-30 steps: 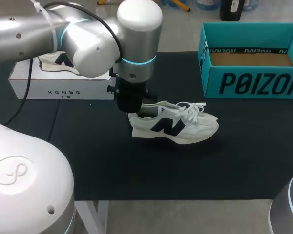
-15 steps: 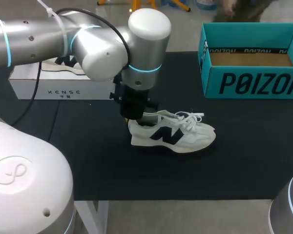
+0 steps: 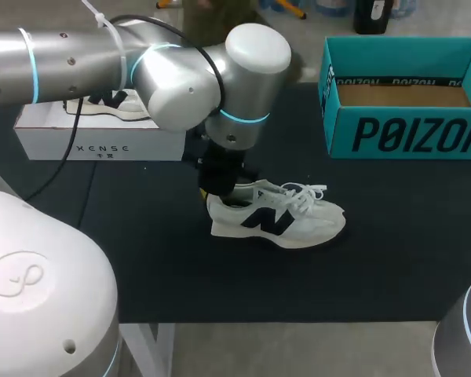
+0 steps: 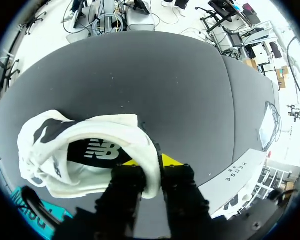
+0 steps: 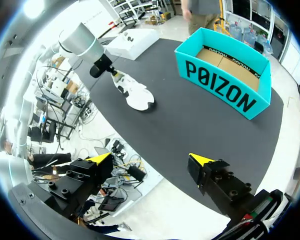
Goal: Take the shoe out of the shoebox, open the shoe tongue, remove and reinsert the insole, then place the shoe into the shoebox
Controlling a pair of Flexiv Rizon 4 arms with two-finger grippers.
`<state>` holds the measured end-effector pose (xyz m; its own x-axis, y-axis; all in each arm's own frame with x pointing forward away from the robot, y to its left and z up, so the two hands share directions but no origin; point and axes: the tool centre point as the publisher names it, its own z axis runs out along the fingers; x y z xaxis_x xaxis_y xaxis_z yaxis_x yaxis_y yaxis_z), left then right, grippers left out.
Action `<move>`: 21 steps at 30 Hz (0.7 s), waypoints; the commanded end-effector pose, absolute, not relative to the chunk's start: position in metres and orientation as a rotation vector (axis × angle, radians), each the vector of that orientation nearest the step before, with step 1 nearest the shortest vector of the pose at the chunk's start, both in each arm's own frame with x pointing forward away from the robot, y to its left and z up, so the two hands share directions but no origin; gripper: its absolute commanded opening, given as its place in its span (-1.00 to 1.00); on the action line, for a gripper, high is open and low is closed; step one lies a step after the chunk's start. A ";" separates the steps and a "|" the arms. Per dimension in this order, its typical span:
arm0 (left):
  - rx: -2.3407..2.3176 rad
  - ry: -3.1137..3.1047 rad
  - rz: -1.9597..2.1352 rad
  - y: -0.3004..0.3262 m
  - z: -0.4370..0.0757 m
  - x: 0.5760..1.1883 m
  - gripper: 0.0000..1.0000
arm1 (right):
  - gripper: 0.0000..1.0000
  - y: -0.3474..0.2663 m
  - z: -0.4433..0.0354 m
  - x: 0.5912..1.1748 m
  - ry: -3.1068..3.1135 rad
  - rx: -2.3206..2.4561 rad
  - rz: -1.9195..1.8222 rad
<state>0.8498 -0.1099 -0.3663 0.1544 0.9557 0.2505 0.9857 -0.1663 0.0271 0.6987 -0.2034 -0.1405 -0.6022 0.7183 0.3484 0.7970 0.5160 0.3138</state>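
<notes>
Your left fingers [image 4: 151, 164] are closed on the heel collar of the white sneaker with a dark logo [image 3: 276, 216]. The sneaker sits upright on the black desk [image 3: 392, 251], well apart from the open teal cardboard shoebox [image 3: 408, 133]. Your right fingers [image 5: 151, 160] are spread wide and hold nothing.

The shoe [image 3: 279, 216] looks like soft, matt off-white cloth with a smooth dark side mark and woven laces. The table [image 3: 392, 236] has a matt black cover. The shoebox [image 3: 408, 133] is matt teal cardboard, raw brown inside. The left arm [image 3: 173, 78] has a smooth, glossy silvery shell. The left tool [image 4: 151, 162] is matt black with yellow tips.
</notes>
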 end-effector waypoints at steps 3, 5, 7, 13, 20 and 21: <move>-2.251 -1.965 -0.393 -0.112 -0.349 0.856 1.00 | 1.00 -0.203 -0.141 0.699 -2.580 -1.303 -0.666; -2.253 -2.014 -0.449 -0.108 -0.330 0.861 1.00 | 1.00 -0.203 -0.141 0.699 -2.580 -1.303 -0.666; -2.245 -2.072 -0.499 -0.104 -0.311 0.865 1.00 | 1.00 -0.203 -0.141 0.699 -2.580 -1.303 -0.666; -2.150 -2.315 -0.397 -0.076 -0.282 0.871 1.00 | 1.00 -0.203 -0.141 0.699 -2.580 -1.303 -0.666; -2.059 -2.500 -0.256 -0.053 -0.275 0.866 1.00 | 1.00 -0.203 -0.141 0.699 -2.580 -1.303 -0.666; -2.059 -2.500 -0.256 -0.053 -0.275 0.866 1.00 | 1.00 -0.203 -0.141 0.699 -2.580 -1.303 -0.666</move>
<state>0.8729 -0.0759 -0.2763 -0.2120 0.9721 0.1008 0.9642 0.1912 0.1835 0.6987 -0.2034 -0.1405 -0.6022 0.7184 0.3484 0.7971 0.5159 0.3138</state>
